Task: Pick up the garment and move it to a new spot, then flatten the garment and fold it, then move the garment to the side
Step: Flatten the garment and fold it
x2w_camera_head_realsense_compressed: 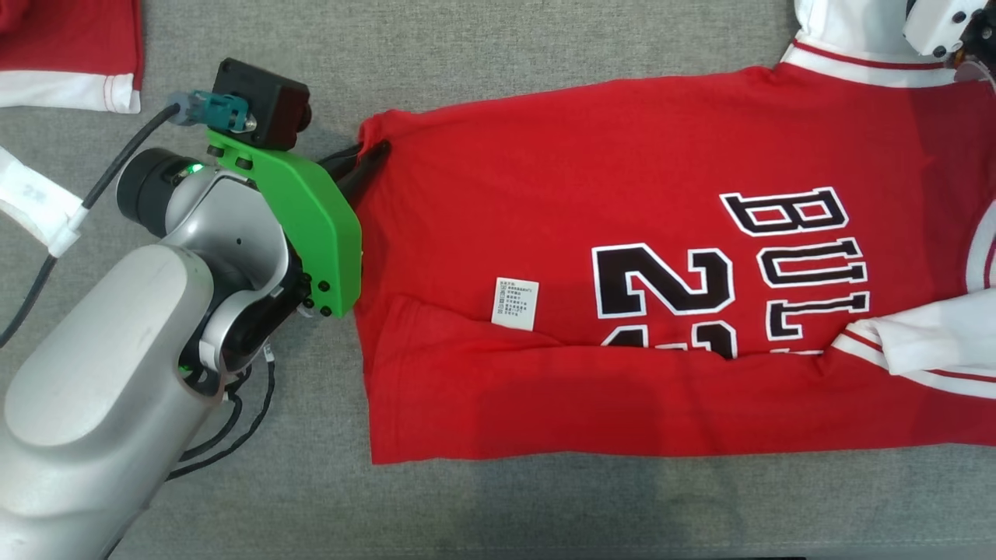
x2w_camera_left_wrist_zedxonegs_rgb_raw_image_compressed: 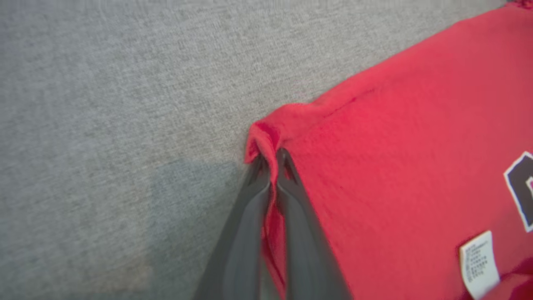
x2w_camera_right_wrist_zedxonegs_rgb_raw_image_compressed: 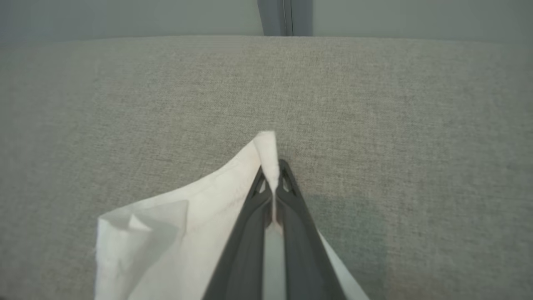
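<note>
Flat on the grey cloth tabletop [x2w_camera_head_realsense_compressed: 545, 62] lies the red Bulls jersey [x2w_camera_head_realsense_compressed: 545, 194], its white care label [x2w_camera_head_realsense_compressed: 515, 303] showing near the middle of the body. Up and to the left of that label, the left gripper [x2w_camera_left_wrist_zedxonegs_rgb_raw_image_compressed: 272, 158] has its two dark fingers clenched on the jersey's hem corner, and a thin ridge of red cloth is pinched between them. Just below the label a long fold runs across the jersey, with the near edge turned up over the bottom of the black number. To the right of the label are that number and the black letters outlined in white. Far right of the label and above it, at the shoulder end, the right gripper [x2w_camera_right_wrist_zedxonegs_rgb_raw_image_compressed: 272, 166] is clamped on a fold of the white sleeve [x2w_camera_right_wrist_zedxonegs_rgb_raw_image_compressed: 200, 208], whose tip pokes out past the fingertips. Far up and left of the label, well apart from the jersey, lies a second red-and-white garment [x2w_camera_head_realsense_compressed: 70, 47].
</note>
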